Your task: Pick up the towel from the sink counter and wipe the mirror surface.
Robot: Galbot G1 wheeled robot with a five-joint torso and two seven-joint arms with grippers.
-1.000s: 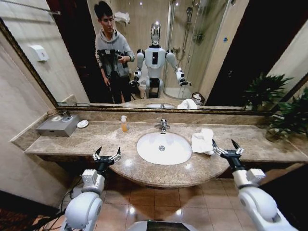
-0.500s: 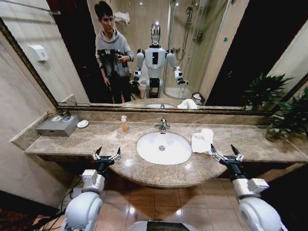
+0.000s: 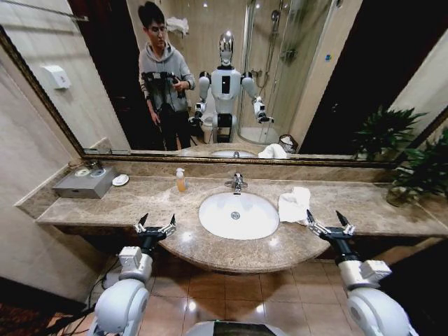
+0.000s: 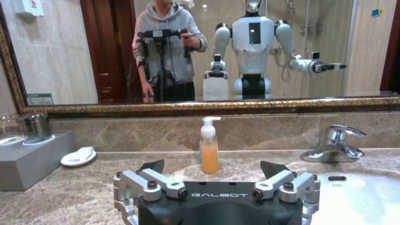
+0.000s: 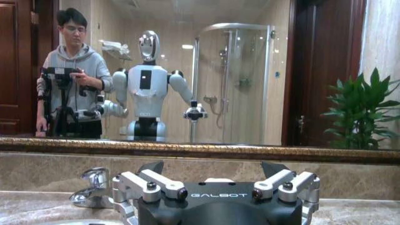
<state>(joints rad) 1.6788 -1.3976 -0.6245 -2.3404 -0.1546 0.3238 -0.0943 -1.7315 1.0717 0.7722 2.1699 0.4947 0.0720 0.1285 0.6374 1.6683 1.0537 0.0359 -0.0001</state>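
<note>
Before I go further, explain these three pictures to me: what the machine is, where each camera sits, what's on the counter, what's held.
A two-armed wheeled robot faces a bathroom mirror, which reflects it. The wide picture comes from its head; the other two come from cameras on its wrists. The left tool and right tool hover open at the counter's front edge, holding nothing. On the counter: a white towel right of the basin, a faucet, a soap bottle, a small dish and a grey box.
</note>
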